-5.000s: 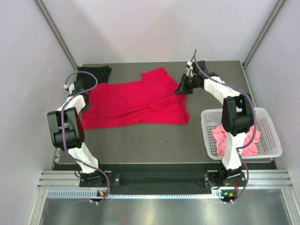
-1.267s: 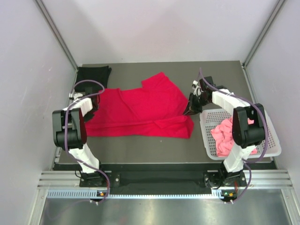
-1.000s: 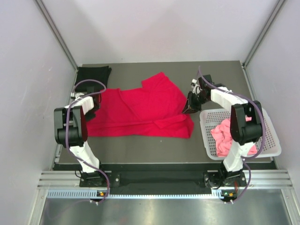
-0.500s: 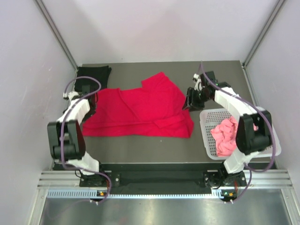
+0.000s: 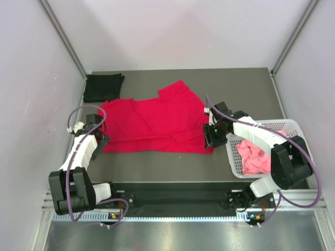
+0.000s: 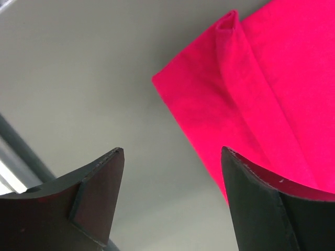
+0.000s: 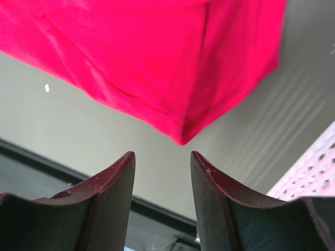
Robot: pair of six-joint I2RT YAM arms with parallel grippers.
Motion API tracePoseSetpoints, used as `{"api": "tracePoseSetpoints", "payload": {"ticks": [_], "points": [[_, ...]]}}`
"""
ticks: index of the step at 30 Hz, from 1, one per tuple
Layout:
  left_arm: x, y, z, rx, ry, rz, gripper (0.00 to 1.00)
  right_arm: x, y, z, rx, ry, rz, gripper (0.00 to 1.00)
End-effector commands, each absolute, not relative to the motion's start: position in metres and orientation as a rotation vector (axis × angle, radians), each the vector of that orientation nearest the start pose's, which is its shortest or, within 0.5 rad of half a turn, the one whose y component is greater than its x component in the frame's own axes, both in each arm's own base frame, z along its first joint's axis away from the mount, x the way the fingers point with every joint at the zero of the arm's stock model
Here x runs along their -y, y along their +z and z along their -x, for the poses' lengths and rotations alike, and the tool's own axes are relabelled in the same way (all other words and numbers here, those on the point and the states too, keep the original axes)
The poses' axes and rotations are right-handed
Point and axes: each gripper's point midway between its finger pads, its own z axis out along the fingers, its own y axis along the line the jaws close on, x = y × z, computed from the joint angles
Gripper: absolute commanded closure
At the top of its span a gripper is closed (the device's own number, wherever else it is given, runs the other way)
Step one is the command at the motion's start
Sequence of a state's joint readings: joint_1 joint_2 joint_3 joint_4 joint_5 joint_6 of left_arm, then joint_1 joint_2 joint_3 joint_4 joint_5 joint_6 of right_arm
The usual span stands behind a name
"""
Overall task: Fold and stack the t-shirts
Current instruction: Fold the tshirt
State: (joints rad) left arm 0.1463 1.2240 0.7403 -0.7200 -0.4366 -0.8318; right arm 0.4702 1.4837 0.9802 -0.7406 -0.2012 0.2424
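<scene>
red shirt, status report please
Left gripper open, at red shirt near-left corner. Right gripper open, at near-right corner. Shirt spread out, ungripped. Nothing in the way.

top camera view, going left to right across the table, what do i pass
black folded t-shirt → bright red spread t-shirt → right tool → white plastic lattice basket holding the crumpled salmon pink t-shirt

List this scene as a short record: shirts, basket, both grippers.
red t-shirt: spread across table
black t-shirt: folded, far left corner
pink t-shirt: crumpled in basket
basket: white, right side
left gripper: open, empty, at red t-shirt's near left corner
right gripper: open, empty, at red t-shirt's near right corner
</scene>
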Motion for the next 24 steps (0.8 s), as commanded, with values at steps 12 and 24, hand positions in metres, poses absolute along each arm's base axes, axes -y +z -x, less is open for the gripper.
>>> {"api": "tracePoseSetpoints", "payload": {"ticks": [12,24], "points": [[-0.105,0.076,-0.261,-2.215,0.272,1.334,0.32,-0.188,0.074,-0.289,-2.706,0.35,0.413,0.55],[-0.1,0.081,-0.297,-2.324,0.183,1.184,0.39,-0.208,0.089,-0.341,-2.692,0.459,0.135,0.53]]}}
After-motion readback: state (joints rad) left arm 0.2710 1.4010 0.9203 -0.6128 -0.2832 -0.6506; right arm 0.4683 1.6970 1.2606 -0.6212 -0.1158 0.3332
